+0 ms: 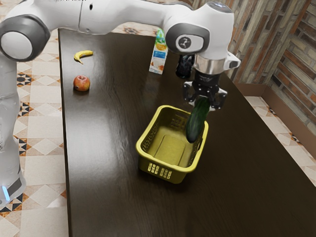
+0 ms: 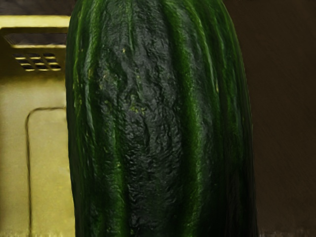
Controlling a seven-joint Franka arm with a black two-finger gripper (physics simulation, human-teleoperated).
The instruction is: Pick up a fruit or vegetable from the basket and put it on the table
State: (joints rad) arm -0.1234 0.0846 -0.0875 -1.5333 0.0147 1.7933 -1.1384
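The hand (image 1: 203, 101) is closed on the cucumber (image 1: 197, 120), a finger at each side of its upper end; the cucumber hangs tilted over one side wall of the basket (image 1: 180, 176), so the pick-up appears complete. Remaining: move it outward past the rim, lower it to the counter (image 1: 108, 163) and release. The rim is the nearest obstruction; the carton (image 1: 158, 57), apple (image 1: 81, 83) and banana (image 1: 83, 55) stand well apart from the basket.
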